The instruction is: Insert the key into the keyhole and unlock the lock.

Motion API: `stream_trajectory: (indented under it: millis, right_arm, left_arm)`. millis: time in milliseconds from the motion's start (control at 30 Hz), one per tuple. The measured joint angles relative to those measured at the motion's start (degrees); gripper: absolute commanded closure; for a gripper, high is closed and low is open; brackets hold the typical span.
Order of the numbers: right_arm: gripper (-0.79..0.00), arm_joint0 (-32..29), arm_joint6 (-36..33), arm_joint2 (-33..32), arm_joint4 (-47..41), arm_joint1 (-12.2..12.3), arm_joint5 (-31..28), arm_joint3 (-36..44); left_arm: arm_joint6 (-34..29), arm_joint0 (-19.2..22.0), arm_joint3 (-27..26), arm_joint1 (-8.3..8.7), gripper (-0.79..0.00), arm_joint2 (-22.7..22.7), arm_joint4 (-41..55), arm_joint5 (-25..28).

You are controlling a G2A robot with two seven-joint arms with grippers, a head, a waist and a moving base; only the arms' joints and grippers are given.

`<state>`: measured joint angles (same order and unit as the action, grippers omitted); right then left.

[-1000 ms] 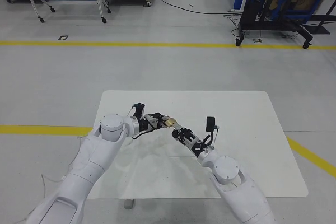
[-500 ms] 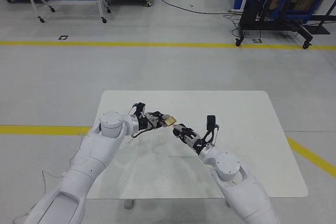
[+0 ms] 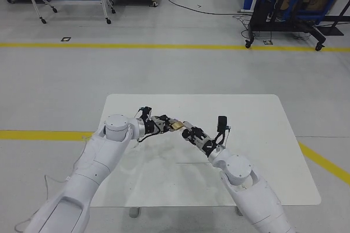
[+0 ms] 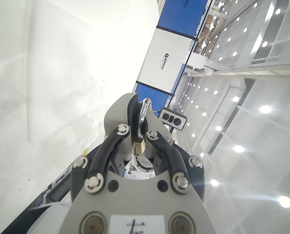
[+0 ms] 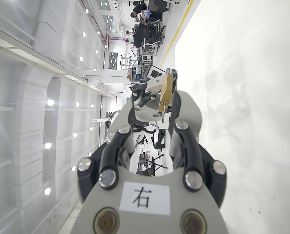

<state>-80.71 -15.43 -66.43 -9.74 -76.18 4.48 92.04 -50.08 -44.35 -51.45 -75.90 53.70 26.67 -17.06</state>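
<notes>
We're in a big industrial hall: polished grey floor striped with yellow lines, wheeled racks parked beyond the white bench, rows of ceiling lights high overhead, blue-and-white wall panels, workstations crowding the far side.

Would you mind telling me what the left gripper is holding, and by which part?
The brass padlock, apparently pinched by its silver shackle between the fingers of the left gripper; its body sticks out toward the right gripper.
</notes>
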Motion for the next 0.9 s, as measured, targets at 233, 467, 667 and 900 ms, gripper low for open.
stream_trajectory:
  millis: [233, 467, 667, 900]
  right_arm:
    - [-0.785, 0.02, -0.03, 0.04, -0.03, -0.01, 0.02, -0.01]
    - [0.000, -3.66, 1.69, -0.79, 2.69, 0.30, -9.07, 4.94]
    - [0.000, -4.99, 0.13, -1.42, 3.40, 0.58, -12.08, 6.06]
    - [0.000, -2.24, -1.08, -0.06, 2.56, 0.25, -12.14, 2.35]
  left_arm:
    - [-7.41, 3.18, 8.00, -1.54, 0.000, -0.61, 8.41, -8.85]
    - [-12.84, 6.30, 16.28, -3.44, 0.000, -2.26, 13.30, -11.74]
    - [-14.79, 7.59, 20.31, -4.81, 0.000, -3.45, 14.92, -11.52]
    - [-16.31, 8.41, 22.29, -5.90, 0.000, -4.71, 14.84, -10.44]
